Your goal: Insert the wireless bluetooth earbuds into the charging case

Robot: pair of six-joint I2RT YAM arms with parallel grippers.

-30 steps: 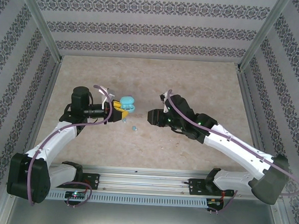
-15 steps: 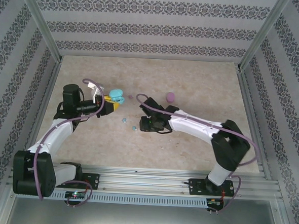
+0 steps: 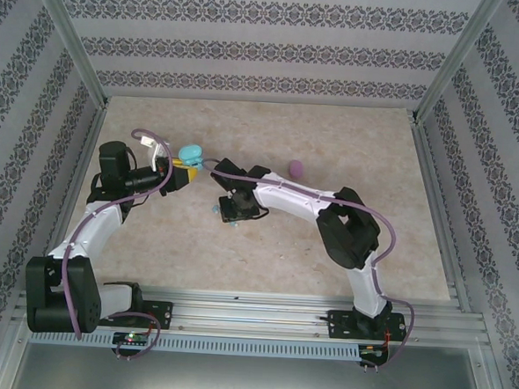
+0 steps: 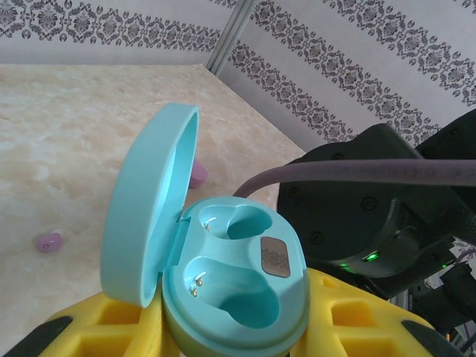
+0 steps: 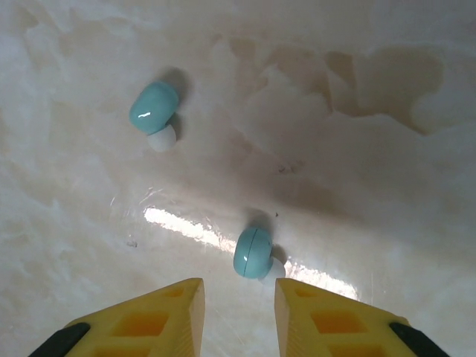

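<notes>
The left claw [image 4: 223,338] is clamped on the base of the open blue charging case [image 4: 236,294]. The case's lid [image 4: 145,208] is tipped back and both wells [image 4: 242,223] are empty, so it should be held level. Right of the case, two blue earbuds [image 5: 253,253] lie on the bench [image 5: 357,111]. The right claw [image 5: 238,301] hangs above them, jaws apart, with the nearer bud just ahead of the gap. How high it hangs is unclear. It should centre on the bud, lower, then close gently, because the bud may roll.

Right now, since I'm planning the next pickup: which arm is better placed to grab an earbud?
Right. The right gripper hovers open over a blue earbud on the table, while the left gripper is busy holding the open blue case.
</notes>
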